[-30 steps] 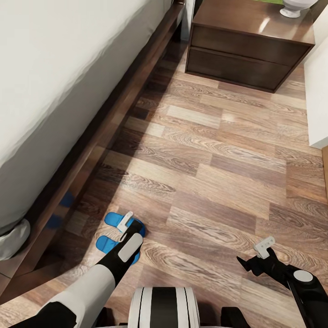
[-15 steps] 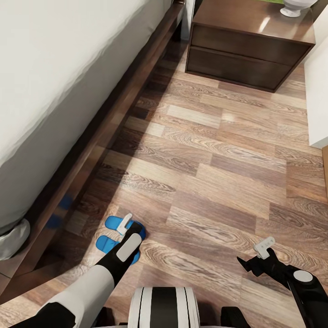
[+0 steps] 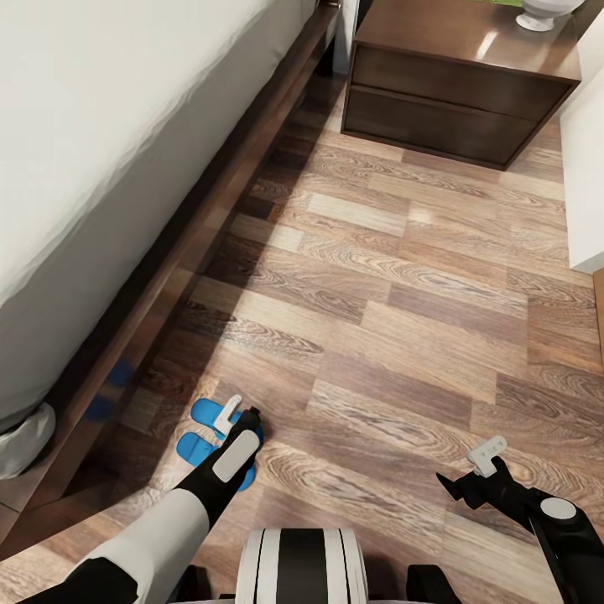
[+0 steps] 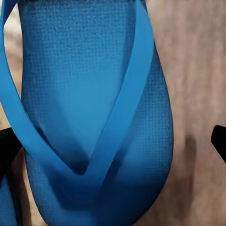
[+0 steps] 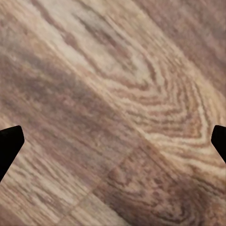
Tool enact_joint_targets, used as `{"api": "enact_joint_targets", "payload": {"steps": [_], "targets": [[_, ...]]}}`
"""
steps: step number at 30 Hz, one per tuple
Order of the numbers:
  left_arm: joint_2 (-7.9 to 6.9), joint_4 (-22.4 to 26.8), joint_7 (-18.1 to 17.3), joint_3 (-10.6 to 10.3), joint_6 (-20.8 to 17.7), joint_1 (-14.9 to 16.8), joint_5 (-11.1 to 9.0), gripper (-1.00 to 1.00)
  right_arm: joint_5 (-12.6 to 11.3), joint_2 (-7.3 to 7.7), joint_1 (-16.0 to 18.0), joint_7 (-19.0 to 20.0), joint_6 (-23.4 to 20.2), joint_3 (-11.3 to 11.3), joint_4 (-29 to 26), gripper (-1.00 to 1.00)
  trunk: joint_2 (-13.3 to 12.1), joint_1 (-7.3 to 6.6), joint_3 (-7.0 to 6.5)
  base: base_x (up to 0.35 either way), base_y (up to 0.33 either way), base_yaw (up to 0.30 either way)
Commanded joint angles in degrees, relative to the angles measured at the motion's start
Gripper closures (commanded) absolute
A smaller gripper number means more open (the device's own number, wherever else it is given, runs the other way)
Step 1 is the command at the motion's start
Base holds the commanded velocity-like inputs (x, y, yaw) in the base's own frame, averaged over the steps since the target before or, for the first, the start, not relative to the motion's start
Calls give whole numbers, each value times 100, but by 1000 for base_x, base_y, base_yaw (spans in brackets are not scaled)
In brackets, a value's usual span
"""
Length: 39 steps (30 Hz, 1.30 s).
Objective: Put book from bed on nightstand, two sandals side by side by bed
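Left arm was extended forward and down toward the floor (image 3: pixel 403 319), with the left gripper (image 3: pixel 243 418) positioned directly over the sandals (image 3: pixel 201 429). The two blue sandals were lying side by side on the planks, close beside the bed (image 3: pixel 101 168) frame. In the left wrist view, one sandal (image 4: pixel 94 117) was seen close up, sole and toe strap framed between the two dark fingers (image 4: pixel 219 141) at the picture's edges. The fingers were spread wide, one to each side of the sandal. Contact could not be confirmed from that view; nothing appeared to be gripped.

Right arm was held low at the robot's right, elbow bent, with the right gripper (image 3: pixel 457 488) hovering over bare floor, well apart from the sandals. Its fingers (image 5: pixel 10 141) were likewise spread wide, with nothing but wood grain (image 5: pixel 117 108) between them.

The nightstand (image 3: pixel 457 84) was seen ahead beyond the bed's side, the lamp base (image 3: pixel 545 13) resting on its top.
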State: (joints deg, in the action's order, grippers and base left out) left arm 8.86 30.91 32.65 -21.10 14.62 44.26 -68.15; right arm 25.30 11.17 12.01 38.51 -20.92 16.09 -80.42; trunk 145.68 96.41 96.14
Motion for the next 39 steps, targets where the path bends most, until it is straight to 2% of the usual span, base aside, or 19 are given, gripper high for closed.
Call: {"api": "enact_joint_targets", "payload": {"steps": [1,16,19,22,26,28,29,32,37,39], "targets": [[-6,4,26,-43,41,4,-56,-100,42,-1,3,42,-17,7,-9,-100,1,-1,3,0,0,0],[39,149,94,-93,41,-41,-2,-100,43,-1,3,34,-17,8,0,-100,1,-1,3,0,0,0],[33,389,131,-95,43,-141,5,-100,46,-1,3,33,-17,8,3,-100,1,-1,3,0,0,0],[6,905,430,-118,42,-337,17,-100,51,-1,3,31,-17,8,15,-100,1,-1,3,0,0,0],[-35,1655,995,-422,40,-556,28,-100,19,-1,4,34,-14,18,19,-100,1,-1,3,0,0,0],[-53,2021,1281,-630,39,-668,49,-100,0,-1,5,40,-15,34,-7,-100,1,-1,3,0,0,0],[-67,2238,1431,-782,37,-719,124,-100,-15,-1,8,47,-18,42,-80,-100,1,-1,3,0,0,0],[-138,2394,1567,-919,-30,-802,230,-100,-102,-67,74,115,-88,30,-218,-100,0,-4,-18,0,0,0],[-298,2553,1727,-1079,-187,-963,229,-100,-274,-228,235,135,-250,3,-380,-100,0,-4,-18,0,0,0],[-320,2616,1791,-1143,-250,-974,229,-100,-342,-236,299,135,-314,3,-444,-100,0,-4,-18,0,0,0]]}}
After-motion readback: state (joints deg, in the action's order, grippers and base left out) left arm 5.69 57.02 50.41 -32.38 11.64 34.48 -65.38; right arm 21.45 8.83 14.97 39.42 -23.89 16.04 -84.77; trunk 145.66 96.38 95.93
